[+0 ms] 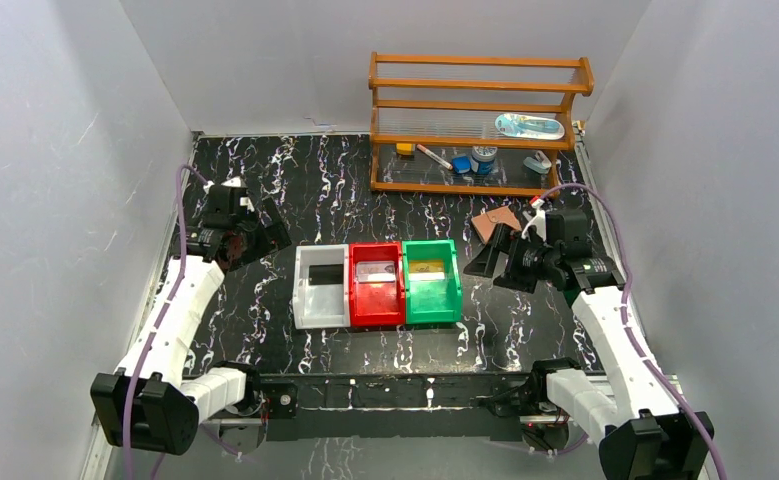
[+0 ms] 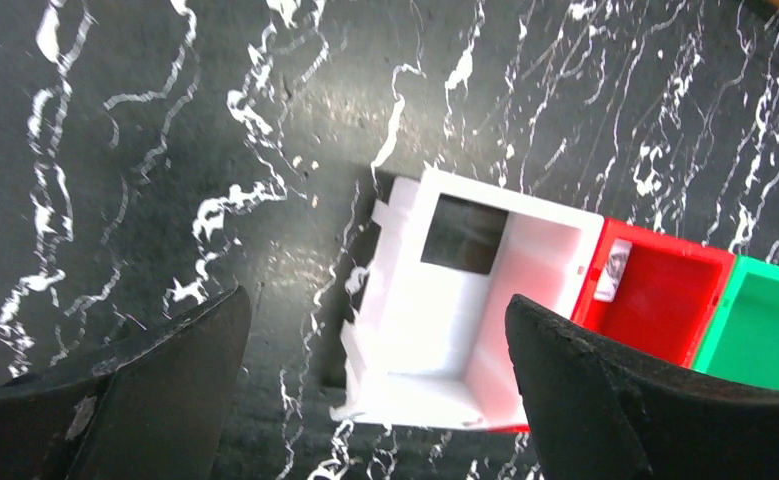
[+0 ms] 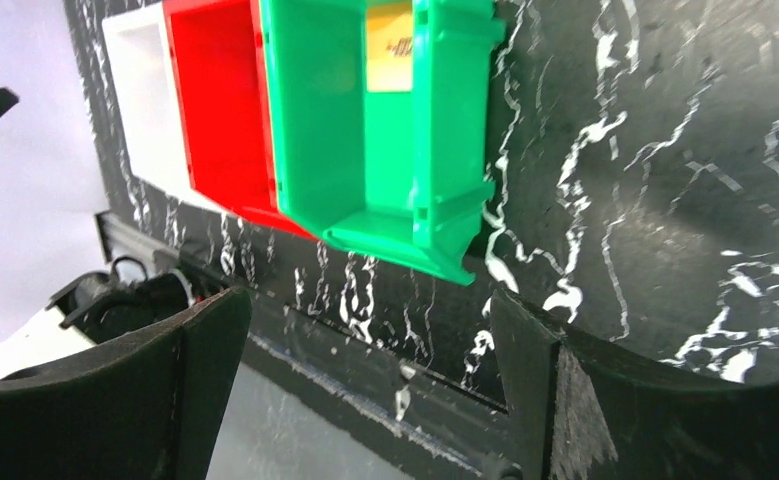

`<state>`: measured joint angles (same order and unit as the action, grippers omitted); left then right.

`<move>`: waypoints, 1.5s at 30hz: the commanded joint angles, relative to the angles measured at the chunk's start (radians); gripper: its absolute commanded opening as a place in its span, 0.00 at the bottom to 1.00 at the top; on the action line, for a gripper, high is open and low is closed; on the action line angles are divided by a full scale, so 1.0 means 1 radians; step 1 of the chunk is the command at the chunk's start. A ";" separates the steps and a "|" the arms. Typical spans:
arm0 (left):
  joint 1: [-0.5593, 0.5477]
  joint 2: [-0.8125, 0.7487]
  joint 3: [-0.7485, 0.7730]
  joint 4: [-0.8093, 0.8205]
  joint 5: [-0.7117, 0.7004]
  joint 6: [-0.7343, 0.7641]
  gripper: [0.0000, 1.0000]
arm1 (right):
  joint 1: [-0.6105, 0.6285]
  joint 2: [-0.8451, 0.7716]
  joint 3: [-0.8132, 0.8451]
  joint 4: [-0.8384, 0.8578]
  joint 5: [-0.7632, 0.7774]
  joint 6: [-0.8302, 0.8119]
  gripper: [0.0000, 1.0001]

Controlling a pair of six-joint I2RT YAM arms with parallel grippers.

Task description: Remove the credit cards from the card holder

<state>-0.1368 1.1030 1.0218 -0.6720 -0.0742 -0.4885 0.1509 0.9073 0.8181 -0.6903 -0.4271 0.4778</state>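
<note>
The reddish-brown card holder (image 1: 495,221) lies on the black marble table just behind my right gripper (image 1: 495,262), which is open and empty. My left gripper (image 1: 260,238) is open and empty at the left, beside the white bin (image 1: 321,310). A dark card (image 1: 325,272) lies in the white bin, a pale card (image 1: 375,271) in the red bin (image 1: 376,303), a yellow card (image 1: 426,267) in the green bin (image 1: 431,298). The left wrist view shows the white bin (image 2: 435,330) with the dark card (image 2: 463,235) between my open jaws. The right wrist view shows the green bin (image 3: 335,140) and the yellow card (image 3: 390,45).
A wooden shelf rack (image 1: 477,125) with small items stands at the back right. The three bins sit side by side mid-table. Grey walls close in left, right and back. The table's front rail (image 3: 385,370) runs below the bins.
</note>
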 commanded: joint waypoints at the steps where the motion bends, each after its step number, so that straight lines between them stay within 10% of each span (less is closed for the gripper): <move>1: 0.010 -0.034 -0.006 -0.086 0.105 -0.065 0.98 | 0.007 -0.013 -0.040 0.039 -0.149 0.043 0.98; 25: 0.014 -0.002 -0.263 0.187 0.433 -0.163 0.98 | 0.248 0.404 -0.037 0.415 -0.117 0.245 0.97; 45: 0.049 0.406 0.030 0.249 0.333 -0.074 0.96 | 0.265 0.886 0.374 0.404 -0.079 0.203 0.95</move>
<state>-0.0860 1.4796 0.9817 -0.4229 0.2062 -0.5789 0.3958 1.7412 1.0851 -0.2657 -0.5148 0.7212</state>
